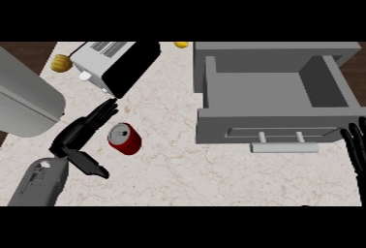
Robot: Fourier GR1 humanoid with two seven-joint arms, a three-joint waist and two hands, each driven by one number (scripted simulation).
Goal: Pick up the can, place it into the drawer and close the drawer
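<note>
Red can (125, 138) just beside left hand (80, 134)

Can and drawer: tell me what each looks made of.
The can looks like metal: glossy red side, silvery top. The drawer has flat matte grey walls, painted metal or plastic, hard to tell; its pale handle looks like smooth metal.

Glossy red can (125, 139), seemingly metal; matt marbled counter (186, 164).

No readable text, labels or nos. on can (125, 139), toaster (114, 65) or drawer (275, 99).
</note>
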